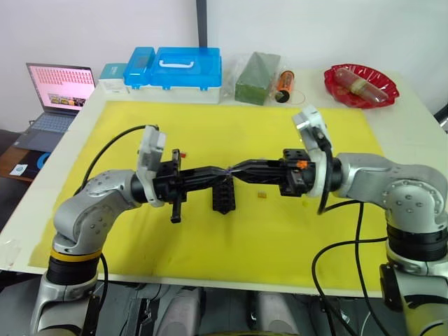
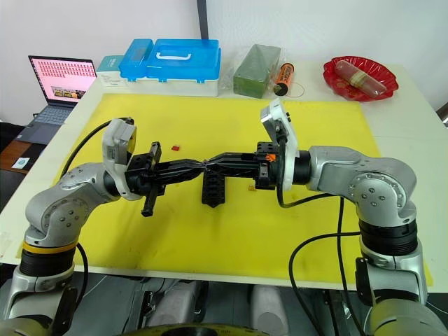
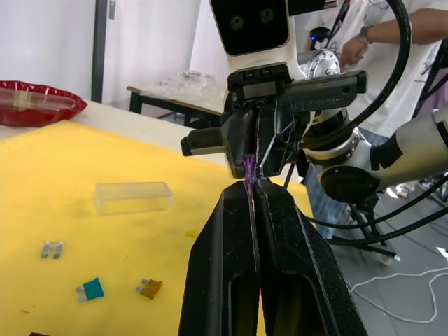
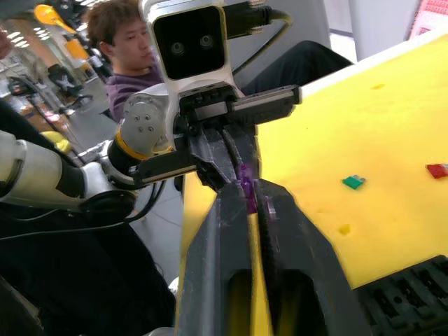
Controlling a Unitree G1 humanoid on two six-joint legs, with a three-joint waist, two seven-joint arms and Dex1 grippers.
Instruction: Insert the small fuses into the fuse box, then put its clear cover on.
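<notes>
Fuses are what this job is about, and one purple fuse [image 3: 248, 168] is pinched at the middle of the frame, where the two grippers meet tip to tip above the yellow mat [image 1: 280, 231]. The left gripper [image 1: 225, 171] is clenched on the purple fuse, and the right gripper [image 1: 238, 170] is opening to let go of the same fuse from the other side. Just below their meeting tips, a little nearer than them, the black fuse box [image 1: 224, 198] stands on the mat. A tiny tan fuse [image 1: 261, 196] lies just to the right of the box. A red fuse [image 2: 176, 147] lies farther back on the mat, toward the left. In the left wrist view, a teal fuse [image 3: 91, 288], a brown fuse [image 3: 150, 287] and a grey fuse [image 3: 52, 249] lie near each other on the mat, and the clear cover [image 3: 133, 197] lies flat a bit past them. At the far edge of the white surface [image 1: 413, 105] sit a blue-lidded case [image 1: 185, 68], a green block [image 1: 257, 78] and a red dish [image 1: 360, 85]. A laptop [image 1: 52, 101] is open at the upper left.
</notes>
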